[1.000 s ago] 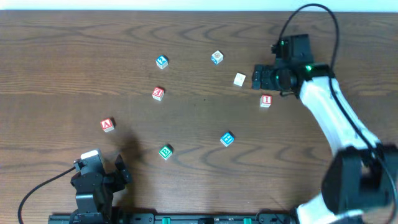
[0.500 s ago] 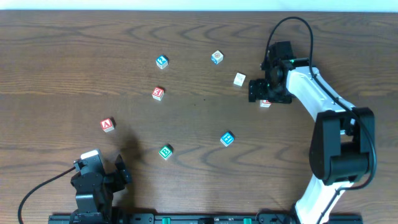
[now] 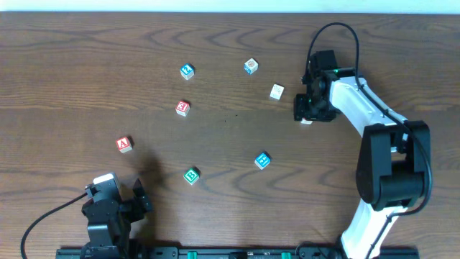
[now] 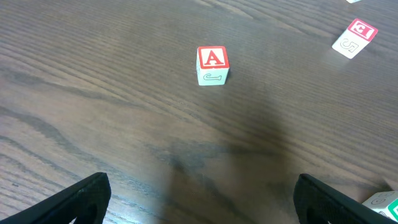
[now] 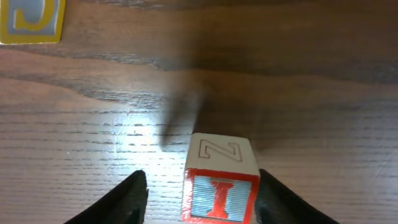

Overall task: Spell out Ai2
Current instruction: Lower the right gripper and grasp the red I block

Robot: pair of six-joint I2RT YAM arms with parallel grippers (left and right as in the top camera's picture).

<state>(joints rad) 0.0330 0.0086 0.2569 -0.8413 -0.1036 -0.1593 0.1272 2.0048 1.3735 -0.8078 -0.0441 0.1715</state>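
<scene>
From above, the right gripper (image 3: 307, 109) sits over on the right side of the table (image 3: 72, 43), and its body hides nearly all of the I block (image 5: 221, 198). Only the right wrist camera shows that cube properly, standing flat on the wood with the red I on top and an outlined Z on its side. In that view the two fingers (image 5: 127, 200) are parted with the cube between them. The one on the right of the picture looks to be at the cube's side, while the other stands off with bare wood in the gap, so nothing is clamped. A yellow-faced block (image 5: 30, 17) shows in the far left corner of that view. The A block (image 3: 124, 144) lies well apart on the left side of the table. The left wrist view shows it upright, red A on top, ahead of the left gripper (image 4: 202, 190), whose jaws are spread wide with nothing in them. The red E block (image 4: 356, 36) shows far right there. Only the overhead view catches the whole 2 block (image 3: 187, 70), far and left of centre, its blue mark too small to read surely.
</scene>
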